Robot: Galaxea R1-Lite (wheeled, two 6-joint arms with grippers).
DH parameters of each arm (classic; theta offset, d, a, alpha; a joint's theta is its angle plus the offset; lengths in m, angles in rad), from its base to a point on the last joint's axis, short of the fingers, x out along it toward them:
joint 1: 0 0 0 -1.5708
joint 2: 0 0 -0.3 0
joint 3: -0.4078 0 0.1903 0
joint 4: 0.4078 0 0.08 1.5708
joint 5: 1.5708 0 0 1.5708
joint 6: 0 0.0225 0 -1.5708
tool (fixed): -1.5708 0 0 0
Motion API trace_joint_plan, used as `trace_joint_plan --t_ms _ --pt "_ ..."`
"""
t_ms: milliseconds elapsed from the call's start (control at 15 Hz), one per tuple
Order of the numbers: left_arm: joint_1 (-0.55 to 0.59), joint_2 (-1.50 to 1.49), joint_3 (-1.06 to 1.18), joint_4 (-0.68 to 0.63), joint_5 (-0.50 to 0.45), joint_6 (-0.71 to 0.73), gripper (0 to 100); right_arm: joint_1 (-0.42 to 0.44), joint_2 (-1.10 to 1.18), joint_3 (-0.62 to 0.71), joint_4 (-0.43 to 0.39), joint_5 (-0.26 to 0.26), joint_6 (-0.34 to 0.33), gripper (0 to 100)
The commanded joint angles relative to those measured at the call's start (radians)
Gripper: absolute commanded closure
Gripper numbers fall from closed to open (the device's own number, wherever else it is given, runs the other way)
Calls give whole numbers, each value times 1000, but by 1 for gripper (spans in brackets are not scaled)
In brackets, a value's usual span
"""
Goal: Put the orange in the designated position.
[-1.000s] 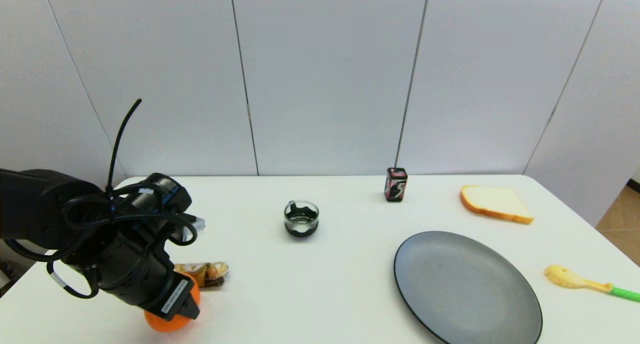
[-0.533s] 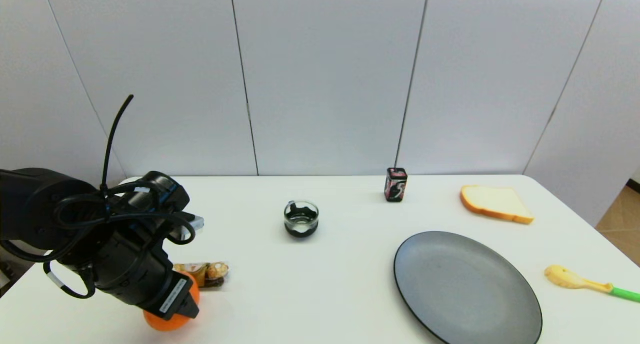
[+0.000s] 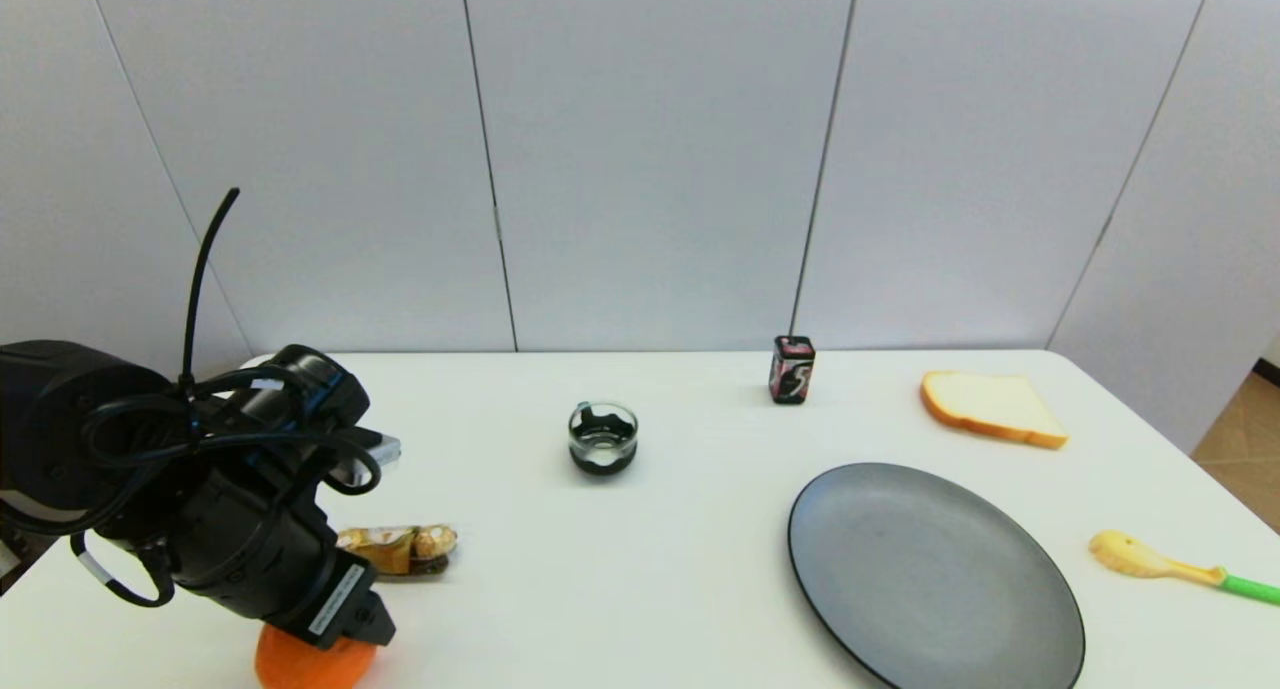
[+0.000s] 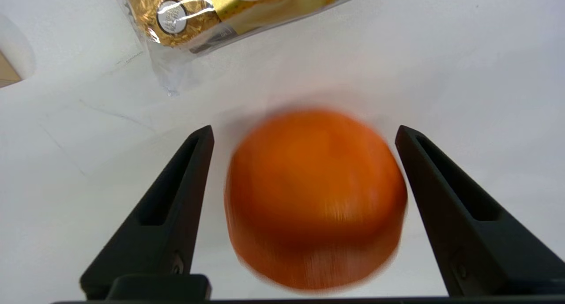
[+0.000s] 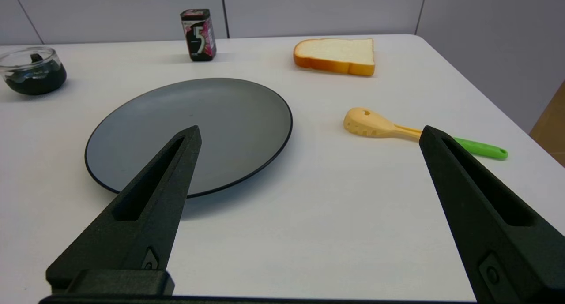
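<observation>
The orange lies on the bare white tabletop near the front left edge, partly covered by my left arm in the head view. In the left wrist view the orange is blurred and sits between the two black fingers. My left gripper is open around it, with a clear gap on one side and the other finger close to the skin. The left gripper points down over the fruit. My right gripper is open and empty, hovering low beside the grey plate. No marker shows any position.
A gold-wrapped chocolate pack lies just beyond the orange. Farther off are a small glass cup, a gum box, a bread slice, a large dark grey plate and a yellow-green spoon.
The orange has shifted toward the near table edge and a little left, away from the chocolate pack. My left arm moved the same way with it.
</observation>
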Motion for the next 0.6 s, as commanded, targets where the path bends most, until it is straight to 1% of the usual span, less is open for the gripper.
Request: trace_joint_plan --t_ms 67,600 --pt "0 0 7 3 1 0 0 0 0 0 -1 0 0 0" --pt "-2 -18 2 1 2 0 0 0 0 0 -1 0 0 0"
